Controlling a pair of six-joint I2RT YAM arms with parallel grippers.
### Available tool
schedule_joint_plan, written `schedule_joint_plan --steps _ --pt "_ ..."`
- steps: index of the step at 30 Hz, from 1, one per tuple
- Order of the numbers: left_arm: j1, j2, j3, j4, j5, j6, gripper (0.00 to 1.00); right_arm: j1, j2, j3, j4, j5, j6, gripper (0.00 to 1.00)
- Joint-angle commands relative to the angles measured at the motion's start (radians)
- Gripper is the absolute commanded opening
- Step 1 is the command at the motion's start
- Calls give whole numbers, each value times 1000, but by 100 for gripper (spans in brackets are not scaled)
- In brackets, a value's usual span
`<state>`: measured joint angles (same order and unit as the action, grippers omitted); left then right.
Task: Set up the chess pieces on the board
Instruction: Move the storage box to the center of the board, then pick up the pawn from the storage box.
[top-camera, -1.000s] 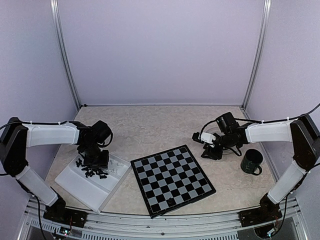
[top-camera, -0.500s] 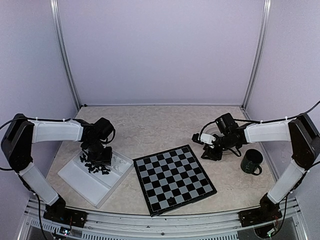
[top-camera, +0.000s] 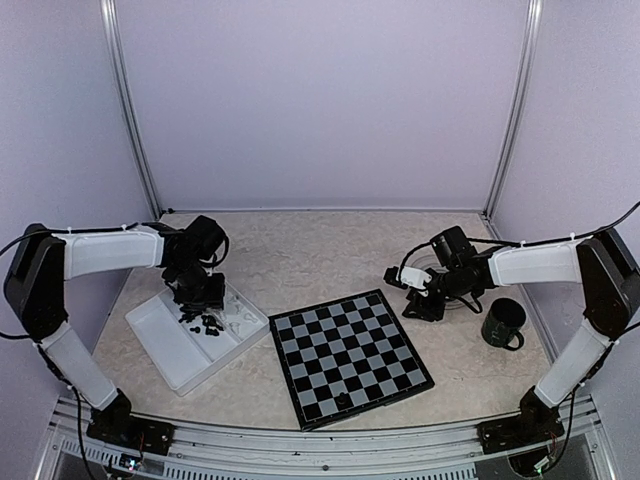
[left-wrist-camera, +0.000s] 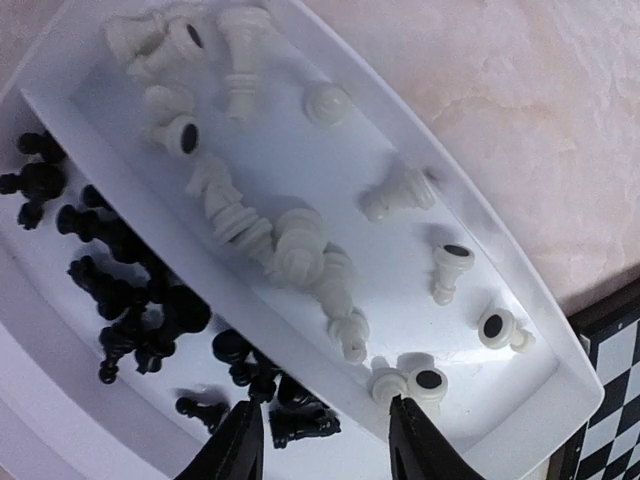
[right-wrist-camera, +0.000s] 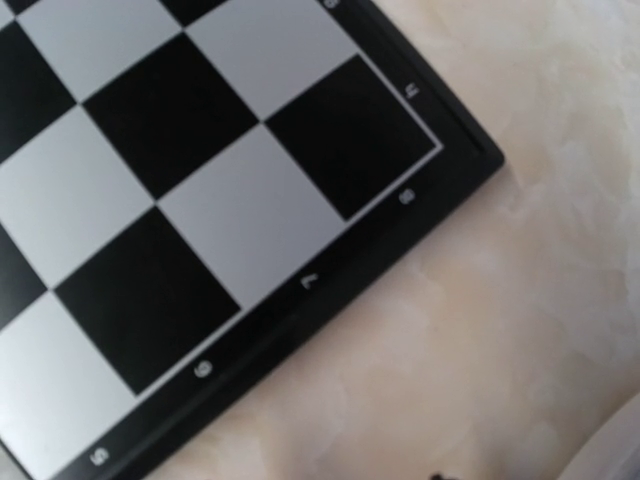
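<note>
The board (top-camera: 345, 355) lies at the table's middle, with one black piece (top-camera: 343, 402) near its front edge. Its corner fills the right wrist view (right-wrist-camera: 200, 200). The other chess pieces lie in a white tray (top-camera: 165, 345) at the left: black ones (left-wrist-camera: 130, 300) in one compartment, white ones (left-wrist-camera: 300, 250) in the other. My left gripper (top-camera: 200, 297) hangs low over the tray, open (left-wrist-camera: 325, 445), one fingertip on each side of the divider wall. My right gripper (top-camera: 420, 303) hovers off the board's far right corner; its fingers hardly show.
A dark green mug (top-camera: 503, 324) stands right of the board. A round grey plate (top-camera: 440, 272) lies behind the right gripper. The tray's right corner almost touches the board's left corner (left-wrist-camera: 610, 400).
The tray has slid and turned away from the front edge, toward the board, along with my left gripper. The right arm has barely moved.
</note>
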<state>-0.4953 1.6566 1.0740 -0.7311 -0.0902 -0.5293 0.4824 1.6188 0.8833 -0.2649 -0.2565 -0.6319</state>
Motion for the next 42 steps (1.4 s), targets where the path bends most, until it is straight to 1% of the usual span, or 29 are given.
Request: schedule_joint_plan --steps 1,5,7,9,16,19,24,35,42 --pt "84 -136 -3 -39 -59 10 43 11 12 -1 -13 -5 0 46" --pt "240 -175 -25 -10 -59 57 40 16 13 0 -17 -16 -2 46" --pt "287 -162 -21 23 -50 76 36 19 15 1 -20 -17 -3 46" --pt "311 -139 -8 43 -35 84 31 21 16 1 -21 -17 -4 46" --pt "347 -28 41 74 -73 67 29 22 9 -3 -17 -4 -8 46" --pt "361 6 51 86 -81 66 27 22 6 -6 -16 0 -9 46" --pt "369 31 56 111 -83 65 25 22 5 -8 -14 3 -11 46" --pt "377 110 72 130 -101 59 24 22 9 -10 -16 3 -15 46" --pt "386 135 66 140 -105 58 24 22 15 -10 -18 2 -18 46"
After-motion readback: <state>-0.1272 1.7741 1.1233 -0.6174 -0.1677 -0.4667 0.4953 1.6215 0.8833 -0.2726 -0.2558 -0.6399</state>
